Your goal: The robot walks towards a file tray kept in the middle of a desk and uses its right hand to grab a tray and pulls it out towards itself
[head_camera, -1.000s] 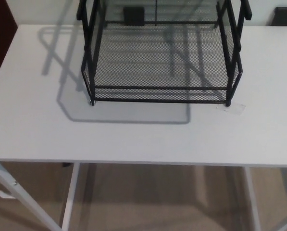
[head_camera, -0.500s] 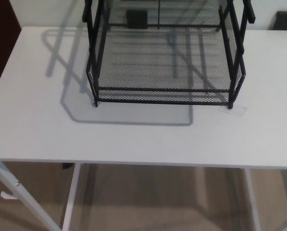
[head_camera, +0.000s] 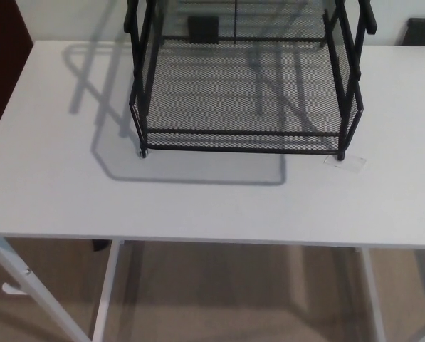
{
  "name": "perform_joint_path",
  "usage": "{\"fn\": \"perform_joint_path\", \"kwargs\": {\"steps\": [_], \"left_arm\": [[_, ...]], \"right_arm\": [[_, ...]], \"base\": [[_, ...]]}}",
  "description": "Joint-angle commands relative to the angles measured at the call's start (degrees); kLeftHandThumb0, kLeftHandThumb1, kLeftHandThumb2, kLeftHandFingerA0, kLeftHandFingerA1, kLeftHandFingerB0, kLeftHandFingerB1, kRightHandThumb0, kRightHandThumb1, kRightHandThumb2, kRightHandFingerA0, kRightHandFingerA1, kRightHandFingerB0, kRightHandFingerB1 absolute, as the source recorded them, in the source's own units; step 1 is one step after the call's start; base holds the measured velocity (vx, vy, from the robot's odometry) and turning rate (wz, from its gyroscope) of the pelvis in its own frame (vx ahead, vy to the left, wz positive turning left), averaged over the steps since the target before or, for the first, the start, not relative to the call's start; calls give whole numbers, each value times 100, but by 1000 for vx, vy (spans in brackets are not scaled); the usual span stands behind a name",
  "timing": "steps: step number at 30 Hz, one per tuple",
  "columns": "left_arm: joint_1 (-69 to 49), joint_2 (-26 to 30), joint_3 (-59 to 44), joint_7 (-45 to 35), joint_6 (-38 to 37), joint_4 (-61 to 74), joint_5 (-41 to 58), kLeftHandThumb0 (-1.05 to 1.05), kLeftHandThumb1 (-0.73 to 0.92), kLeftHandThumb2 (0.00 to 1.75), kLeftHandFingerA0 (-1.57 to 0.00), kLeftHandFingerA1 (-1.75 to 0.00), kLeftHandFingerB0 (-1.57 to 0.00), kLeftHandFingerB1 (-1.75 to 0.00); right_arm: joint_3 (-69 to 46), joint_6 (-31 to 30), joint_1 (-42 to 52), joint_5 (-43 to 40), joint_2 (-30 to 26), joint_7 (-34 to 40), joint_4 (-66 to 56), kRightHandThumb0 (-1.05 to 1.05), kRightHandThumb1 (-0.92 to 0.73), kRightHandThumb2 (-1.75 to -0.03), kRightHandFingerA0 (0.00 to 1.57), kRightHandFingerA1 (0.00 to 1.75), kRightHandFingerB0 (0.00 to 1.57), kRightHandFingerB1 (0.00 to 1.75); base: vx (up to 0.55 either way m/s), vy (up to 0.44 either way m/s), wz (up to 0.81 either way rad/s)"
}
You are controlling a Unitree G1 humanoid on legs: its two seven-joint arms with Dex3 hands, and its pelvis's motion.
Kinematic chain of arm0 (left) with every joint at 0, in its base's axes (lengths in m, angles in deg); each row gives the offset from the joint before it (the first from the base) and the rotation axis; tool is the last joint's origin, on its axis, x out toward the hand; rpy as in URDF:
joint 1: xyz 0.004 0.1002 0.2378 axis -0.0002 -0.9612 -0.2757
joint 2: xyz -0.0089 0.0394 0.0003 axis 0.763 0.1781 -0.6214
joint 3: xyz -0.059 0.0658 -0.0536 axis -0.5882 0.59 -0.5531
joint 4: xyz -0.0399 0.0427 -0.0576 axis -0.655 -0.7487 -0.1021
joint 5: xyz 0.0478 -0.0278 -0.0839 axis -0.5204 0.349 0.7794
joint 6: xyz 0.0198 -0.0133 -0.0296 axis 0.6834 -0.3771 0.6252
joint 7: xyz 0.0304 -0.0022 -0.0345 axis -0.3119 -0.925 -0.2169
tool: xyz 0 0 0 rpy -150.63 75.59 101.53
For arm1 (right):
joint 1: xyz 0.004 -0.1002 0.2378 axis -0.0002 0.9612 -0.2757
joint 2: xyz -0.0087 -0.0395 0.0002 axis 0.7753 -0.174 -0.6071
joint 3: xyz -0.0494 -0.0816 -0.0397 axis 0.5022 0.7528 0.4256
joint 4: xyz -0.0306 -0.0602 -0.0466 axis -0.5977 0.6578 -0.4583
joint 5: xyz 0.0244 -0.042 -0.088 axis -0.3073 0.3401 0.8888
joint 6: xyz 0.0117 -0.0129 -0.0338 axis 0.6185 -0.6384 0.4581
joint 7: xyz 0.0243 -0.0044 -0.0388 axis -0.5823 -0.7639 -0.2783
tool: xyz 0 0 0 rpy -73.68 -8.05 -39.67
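Observation:
A black wire-mesh file tray rack [head_camera: 244, 85] stands on the white desk [head_camera: 198, 203], at its middle and toward the back. Its lowest mesh tray [head_camera: 240, 140] faces me, the front rail running from the left post to the right post. The rack's upper tiers are cut off by the top of the picture. Neither of my hands shows in the head view.
A small clear plastic tab [head_camera: 346, 161] lies on the desk by the rack's right front foot. The desk's near edge crosses the picture low down, with white legs [head_camera: 27, 274] and beige floor below. Dark objects [head_camera: 421, 30] sit behind the desk at top right.
The whole picture has shifted slightly, so the camera has moved; the rack appears a little further right than a second ago. Nothing on the desk has moved.

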Motion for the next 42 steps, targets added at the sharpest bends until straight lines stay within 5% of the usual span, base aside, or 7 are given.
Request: {"fn": "perform_joint_path", "kwargs": {"steps": [1,17,25,34,36,37,42], "left_arm": [[-28,118,36,104,-176,378,-127,-40,29,86,-65,-85,-34,-67],[-53,96,144,187,-70,1032,-260,-37,28,86,-66,-83,-36,-68],[-97,96,173,209,-32,1205,-295,-41,29,85,-59,-81,-35,-68],[-156,185,238,274,-58,1288,-399,-42,38,69,-62,-78,-35,-66],[-147,190,255,282,-98,1260,-407,-43,31,85,-62,-78,-35,-66],[-153,185,248,263,-86,1285,-384,-41,38,69,-63,-79,-35,-66],[-226,231,277,291,-38,1437,-444,-43,39,68,-62,-78,-35,-66]], "right_arm": [[76,2221,2394,-709,369,97,-5085,-46,-66,-60,62,40,52,37],[-606,-78,113,1707,451,12,-10458,-50,-57,-58,9,54,18,35],[311,-950,-2367,4022,460,-400,-9499,-55,-60,-58,0,38,0,36],[1021,-1591,-3578,5215,382,-143,-8353,-88,-63,-108,0,28,0,26],[1083,-1619,-3628,5322,380,-50,-8321,-87,-82,-65,0,22,0,22],[1135,-1639,-3656,5412,407,-2,-8311,-89,-67,-113,0,30,0,27],[1477,-1781,-3884,5739,513,135,-8130,-99,-72,-112,0,20,0,18]], "base": [[0,0,0],[0,0,0],[0,0,0],[0,0,0],[0,0,0],[0,0,0],[0,0,0]]}}
